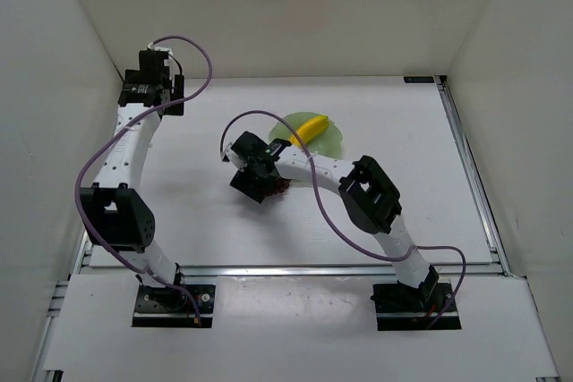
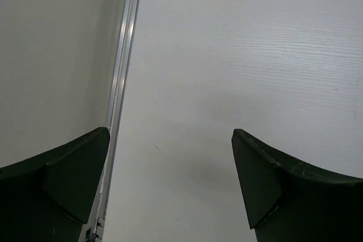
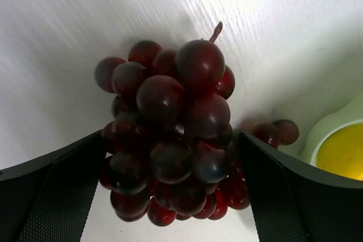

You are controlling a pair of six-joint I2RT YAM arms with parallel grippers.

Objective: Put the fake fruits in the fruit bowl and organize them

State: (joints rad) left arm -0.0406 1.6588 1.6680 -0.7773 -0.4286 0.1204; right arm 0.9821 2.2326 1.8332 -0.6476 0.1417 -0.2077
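The dark purple-red grapes lie on the white table just left of the bowl; in the top view only a bit of them shows beside the wrist. My right gripper is open, its jaws spread on either side of the cluster. It also shows in the top view. The yellow banana lies in the pale green fruit bowl. The bowl's rim and the banana show at the right wrist view's right edge. My left gripper is open and empty over bare table.
A metal rail and the enclosure's left wall run beside my left gripper at the table's far left corner. White walls enclose the table on three sides. The right arm's purple cable loops near the bowl.
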